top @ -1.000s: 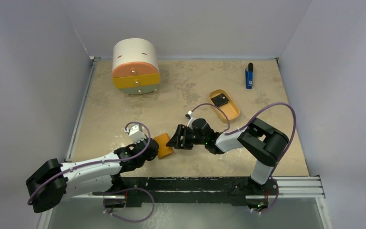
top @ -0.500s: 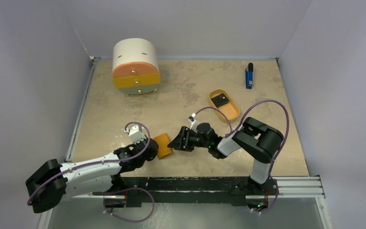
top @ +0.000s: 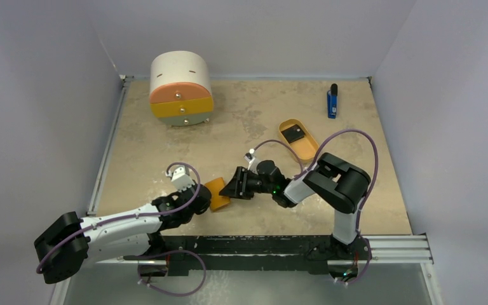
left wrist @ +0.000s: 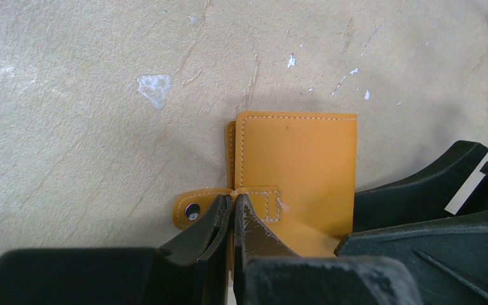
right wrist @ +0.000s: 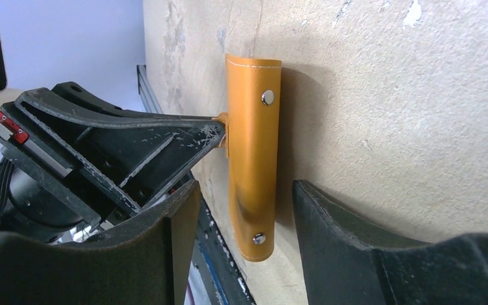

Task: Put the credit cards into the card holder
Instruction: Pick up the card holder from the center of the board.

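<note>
The orange card holder (top: 217, 194) lies folded shut on the table near the front middle. It also shows in the left wrist view (left wrist: 295, 159) and the right wrist view (right wrist: 252, 159). My left gripper (top: 203, 202) is shut on its left edge by the snap strap (left wrist: 194, 210); the jaws pinch the leather in the left wrist view (left wrist: 234, 202). My right gripper (top: 230, 189) is open, and its fingers straddle the holder's right side without touching (right wrist: 244, 190). One black credit card (top: 294, 133) with a small white mark lies in the orange-yellow oval tray (top: 310, 151). No other card shows.
A round drawer cabinet (top: 181, 89) stands at the back left. A blue-and-black stick (top: 333, 100) lies at the back right. The metal rail (top: 394, 244) runs along the near table edge. Grey walls close in the table on three sides.
My right gripper has slid a little left, closer around the card holder, and its arm has folded in. The left gripper and the holder have stayed put.
</note>
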Robot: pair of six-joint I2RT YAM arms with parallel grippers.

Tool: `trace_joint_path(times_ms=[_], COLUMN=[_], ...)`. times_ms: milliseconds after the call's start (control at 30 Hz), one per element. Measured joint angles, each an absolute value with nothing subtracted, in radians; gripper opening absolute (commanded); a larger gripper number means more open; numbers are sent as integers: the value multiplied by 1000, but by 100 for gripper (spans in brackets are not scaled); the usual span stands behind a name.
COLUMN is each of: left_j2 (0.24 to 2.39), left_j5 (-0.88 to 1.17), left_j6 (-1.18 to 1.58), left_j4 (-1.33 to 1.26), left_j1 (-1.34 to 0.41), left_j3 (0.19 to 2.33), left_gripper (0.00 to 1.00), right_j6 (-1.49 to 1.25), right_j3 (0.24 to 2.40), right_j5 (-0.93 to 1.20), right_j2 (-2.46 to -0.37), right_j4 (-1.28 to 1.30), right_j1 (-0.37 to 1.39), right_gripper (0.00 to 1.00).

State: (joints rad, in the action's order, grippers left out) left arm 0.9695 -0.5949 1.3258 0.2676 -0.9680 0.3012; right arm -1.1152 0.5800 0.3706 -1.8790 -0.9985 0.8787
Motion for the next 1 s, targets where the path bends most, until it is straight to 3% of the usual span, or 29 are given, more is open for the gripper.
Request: trace_joint_path(times_ms=[433, 1000], left_j2=[978, 984], left_j5=[-596, -599], left_j6=[1326, 1325], left_j4=[267, 264], left_j1=[-968, -968], left_j3=[301, 301], left_gripper=[0, 0], right_j6=[-1023, -1016], right_j3=[633, 646], right_j5=[389, 511], right_j2=[-1858, -1892], right_j4=[-870, -884], right_j1=[884, 884], right_gripper=[57, 54])
